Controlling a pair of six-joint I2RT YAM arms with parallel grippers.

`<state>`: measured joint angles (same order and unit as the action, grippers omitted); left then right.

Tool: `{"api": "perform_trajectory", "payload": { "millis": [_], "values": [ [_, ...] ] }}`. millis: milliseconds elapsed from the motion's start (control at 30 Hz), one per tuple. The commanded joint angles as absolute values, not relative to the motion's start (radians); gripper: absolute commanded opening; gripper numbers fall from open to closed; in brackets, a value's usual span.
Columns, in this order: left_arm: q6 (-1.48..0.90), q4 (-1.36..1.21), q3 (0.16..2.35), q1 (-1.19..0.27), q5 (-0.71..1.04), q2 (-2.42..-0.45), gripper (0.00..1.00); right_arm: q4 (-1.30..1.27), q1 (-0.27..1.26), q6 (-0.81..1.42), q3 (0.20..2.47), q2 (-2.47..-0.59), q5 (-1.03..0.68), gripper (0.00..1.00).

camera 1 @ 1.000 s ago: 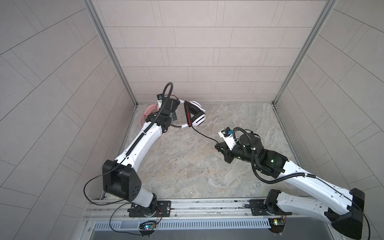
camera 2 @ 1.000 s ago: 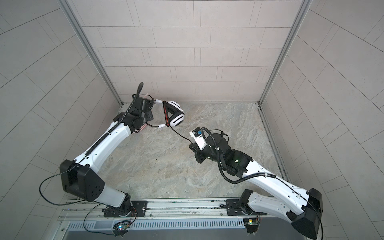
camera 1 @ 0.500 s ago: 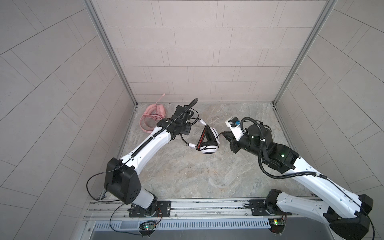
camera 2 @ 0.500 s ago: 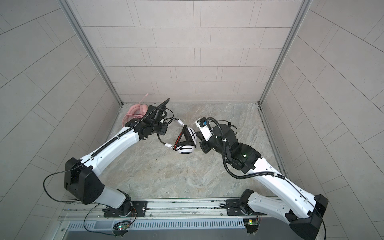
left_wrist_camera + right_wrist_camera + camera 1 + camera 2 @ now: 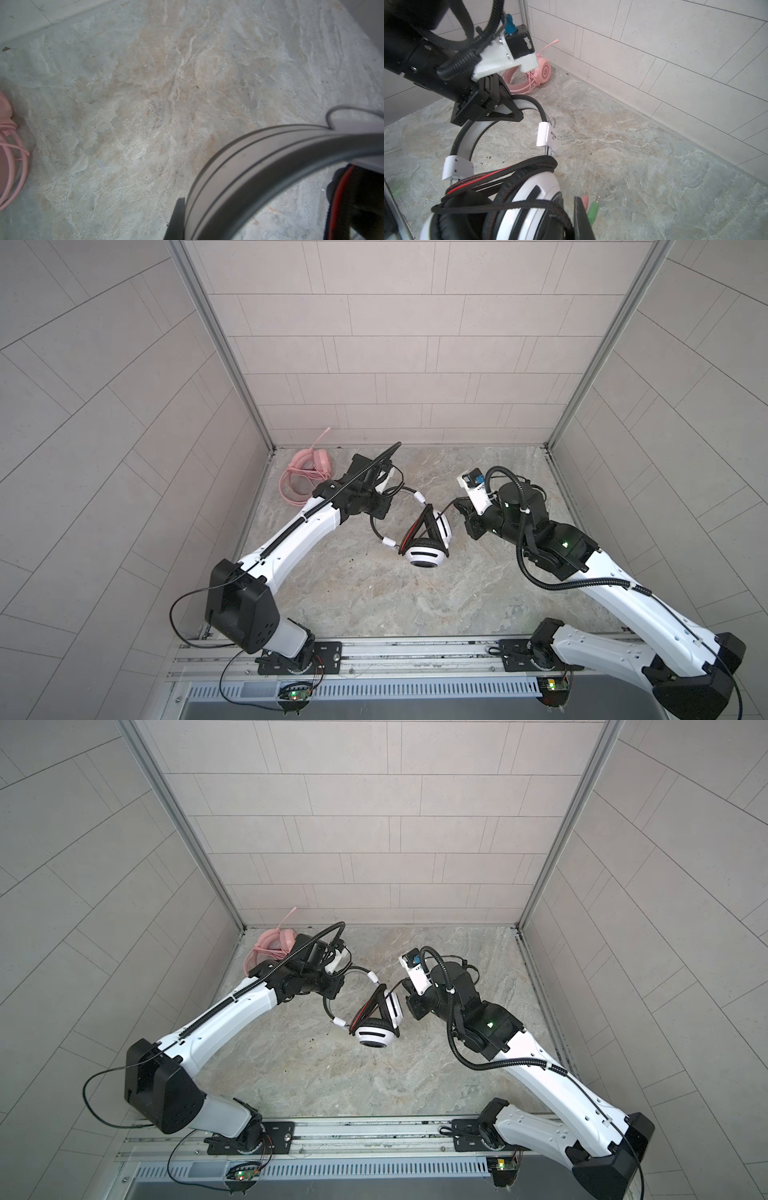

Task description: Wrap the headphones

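As left tool (image 5: 377, 506) grips headphones (image 5: 426, 558) (headband (image 5: 466, 139)), cable (image 5: 529, 163) coils.

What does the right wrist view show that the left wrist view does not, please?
Only the right wrist: the left gripper clamping the headband of the white-and-black headset, its wound cable, and the pink and green plugs. Only the left wrist: nothing new, just a blurred close-up of that headband. Both: the pink headset and the stone tabletop.
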<state>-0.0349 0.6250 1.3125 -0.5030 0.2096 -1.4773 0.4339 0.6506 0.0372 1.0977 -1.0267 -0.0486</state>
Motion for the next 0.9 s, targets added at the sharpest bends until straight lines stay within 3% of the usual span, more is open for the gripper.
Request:
{"api": "perform_trajectory", "payload": {
  "millis": [0,500,700,867],
  "values": [
    [-0.041,0.587,1.313,-0.509,0.351,-1.411,0.00,0.433,0.613,0.026,1.093,-1.051,-0.069,0.00],
    [-0.151,0.394,1.267,-0.502,0.522,-1.308,0.00,0.333,0.547,0.110,0.983,-1.082,-0.198,0.00],
    [-0.200,0.266,1.243,-0.497,0.706,-1.308,0.00,0.330,0.532,0.158,0.966,-1.120,-0.314,0.00],
    [-0.264,0.168,1.202,-0.487,0.720,-1.320,0.00,0.286,0.526,0.198,0.935,-1.139,-0.413,0.00]
  ]
}}
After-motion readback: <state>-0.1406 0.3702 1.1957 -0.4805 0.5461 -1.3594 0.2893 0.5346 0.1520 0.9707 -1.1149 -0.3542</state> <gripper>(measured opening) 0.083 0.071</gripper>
